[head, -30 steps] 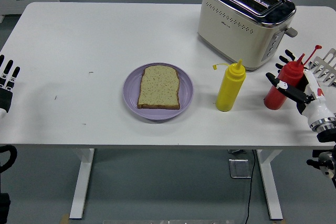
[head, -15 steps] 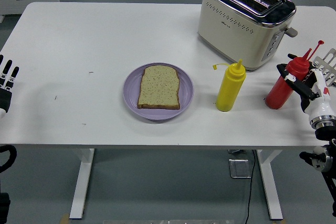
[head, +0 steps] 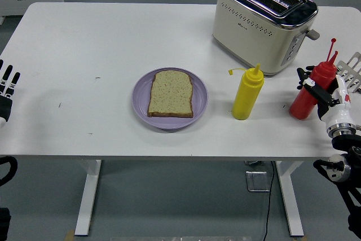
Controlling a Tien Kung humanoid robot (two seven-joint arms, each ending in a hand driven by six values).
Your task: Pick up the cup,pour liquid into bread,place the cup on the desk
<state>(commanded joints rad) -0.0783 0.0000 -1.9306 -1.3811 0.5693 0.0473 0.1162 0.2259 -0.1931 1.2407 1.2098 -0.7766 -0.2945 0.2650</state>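
Note:
No cup shows; a red squeeze bottle with a thin red nozzle stands at the table's right edge, leaning to the right. My right hand comes in from the right and its black fingers are curled around the bottle's upper body. A slice of bread lies flat on a purple plate in the middle of the table, well left of the bottle. My left hand rests at the left edge with fingers straight and holds nothing.
A yellow squeeze bottle stands upright between the plate and the red bottle. A cream and chrome toaster sits at the back right. A grey slotted utensil pokes in at the right edge. A cable runs behind the toaster.
My right hand's fingers went from spread beside the red bottle to wrapped around it. The bottle has shifted slightly right and its nozzle now stands higher. The left hand has not moved.

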